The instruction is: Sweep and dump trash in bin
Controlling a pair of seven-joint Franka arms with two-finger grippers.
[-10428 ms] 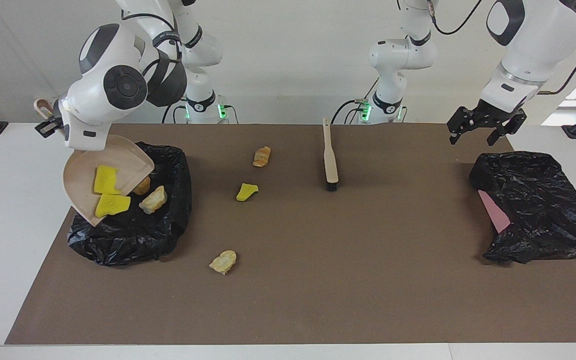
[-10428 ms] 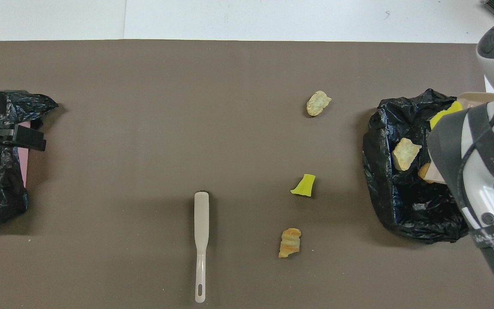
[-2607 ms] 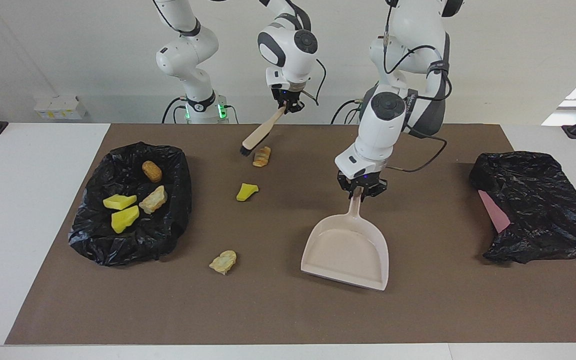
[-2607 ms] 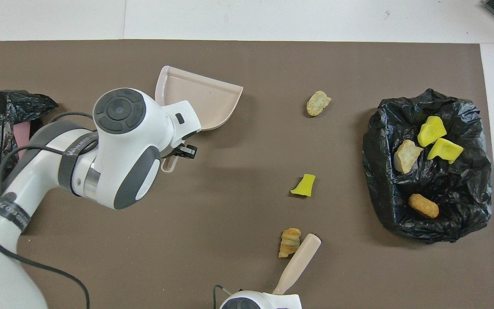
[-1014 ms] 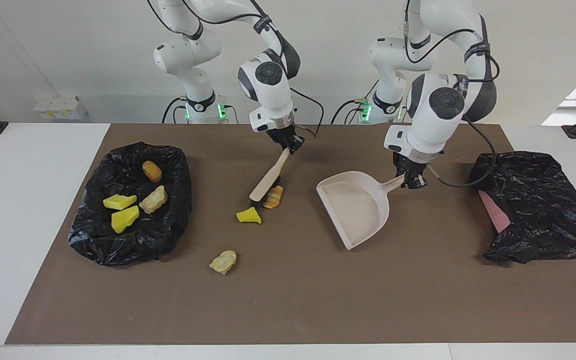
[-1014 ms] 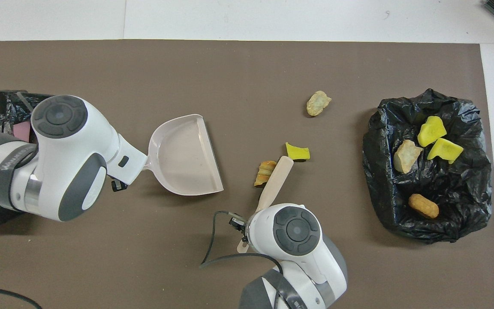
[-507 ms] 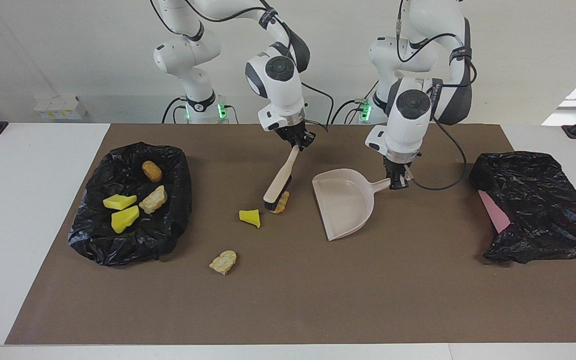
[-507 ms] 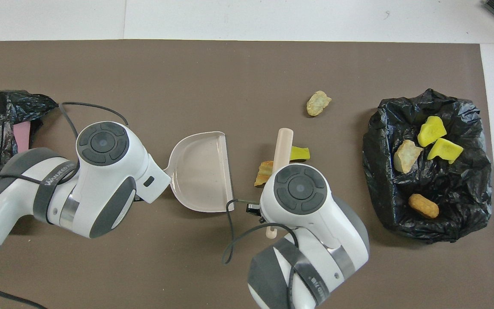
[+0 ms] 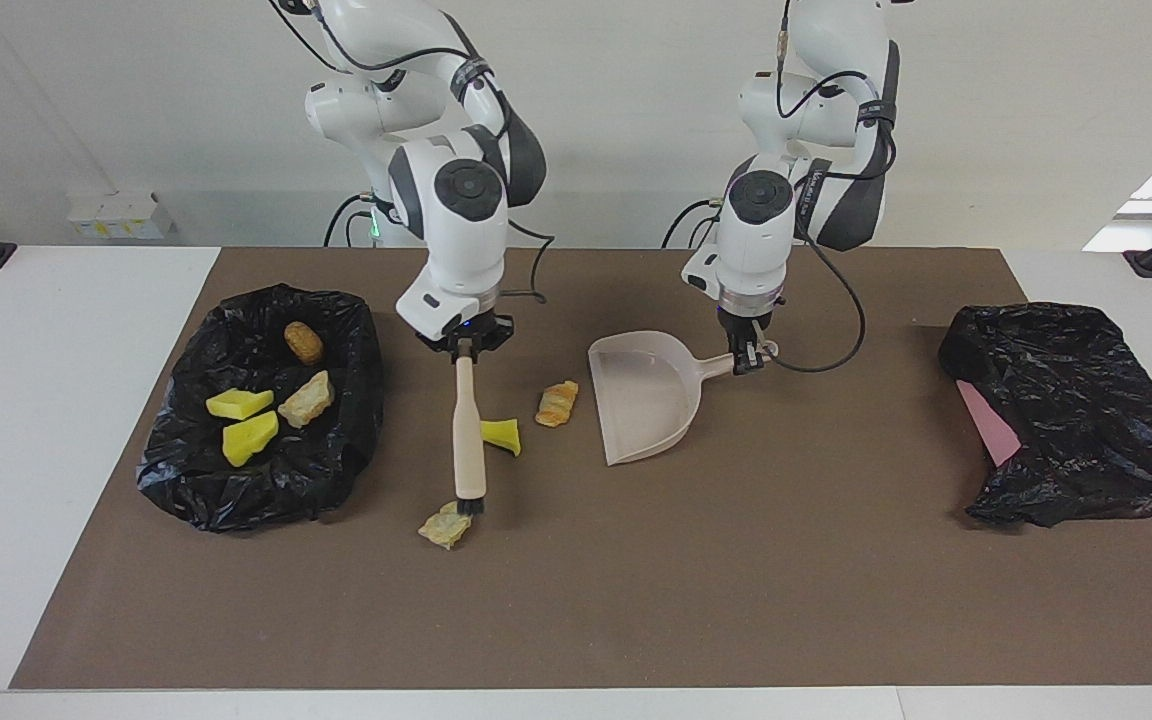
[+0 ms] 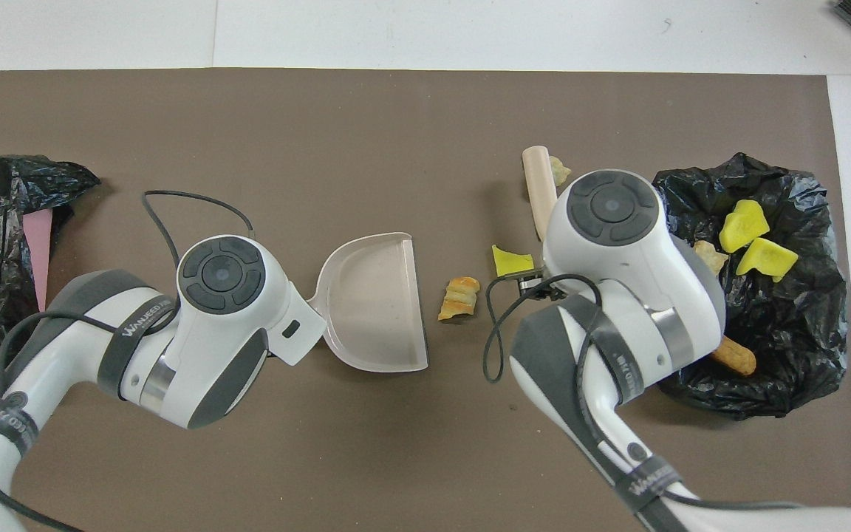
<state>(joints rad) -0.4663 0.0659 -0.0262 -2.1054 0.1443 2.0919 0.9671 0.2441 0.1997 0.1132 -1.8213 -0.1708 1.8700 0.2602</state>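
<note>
Four pieces of trash point(image 9: 258, 400), yellow and tan, lie in the black-lined bin point(image 9: 356, 420). A yellow chunk point(image 9: 502, 435), an orange-brown lump point(image 9: 557, 403) and a tan scrap point(image 9: 446, 527) lie on the table point(image 9: 736, 600).

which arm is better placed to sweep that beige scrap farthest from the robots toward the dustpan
Right. The right gripper is shut on the brush, whose bristles are in the air, moving toward the beige scrap. The left gripper is shut on the dustpan handle.
</note>
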